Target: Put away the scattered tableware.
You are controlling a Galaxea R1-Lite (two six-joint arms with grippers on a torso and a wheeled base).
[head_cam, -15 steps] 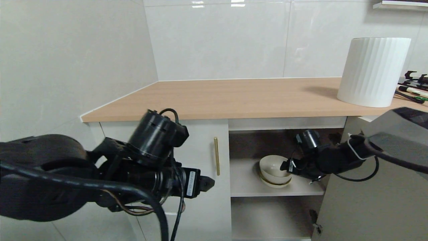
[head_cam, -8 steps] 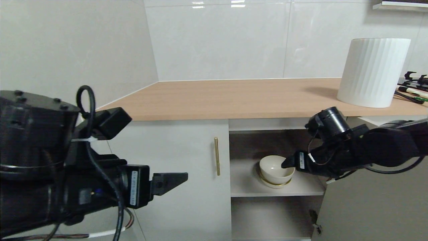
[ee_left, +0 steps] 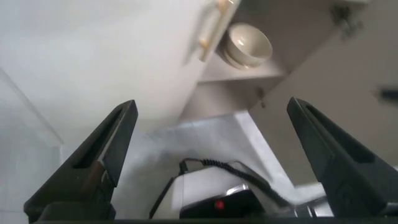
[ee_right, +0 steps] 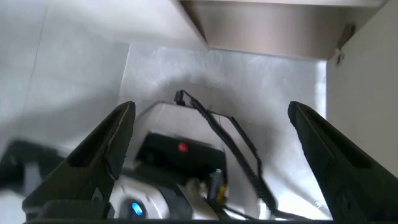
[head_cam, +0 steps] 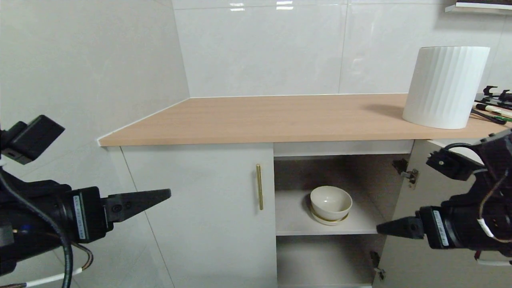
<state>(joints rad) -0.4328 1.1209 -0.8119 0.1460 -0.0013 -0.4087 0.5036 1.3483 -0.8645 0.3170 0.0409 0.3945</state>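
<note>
A cream bowl (head_cam: 331, 201) stands upright on a gold-rimmed plate (head_cam: 325, 219) on the upper shelf (head_cam: 294, 222) of the open cabinet. From the left wrist view the bowl (ee_left: 249, 45) is far off, past the door handle. My left gripper (head_cam: 165, 195) hangs in front of the closed left door, well left of the bowl, open and empty (ee_left: 211, 107). Outside the cabinet, lower right of the bowl, my right gripper (head_cam: 380, 229) is level with the shelf's front edge. It is open with nothing between its fingers (ee_right: 211, 111).
The cabinet's right door (head_cam: 424, 256) stands open behind my right arm. The left door has a gold handle (head_cam: 259, 187). On the wooden counter (head_cam: 280, 116) a tall white ribbed container (head_cam: 446, 86) stands at the right, with pens (head_cam: 494, 108) beyond it. The lower shelf (head_cam: 324, 260) is bare.
My right gripper has let go of the bowl and pulled out of the cabinet, up and to the right. The bowl now sits level on the plate. My left arm drew back leftward.
</note>
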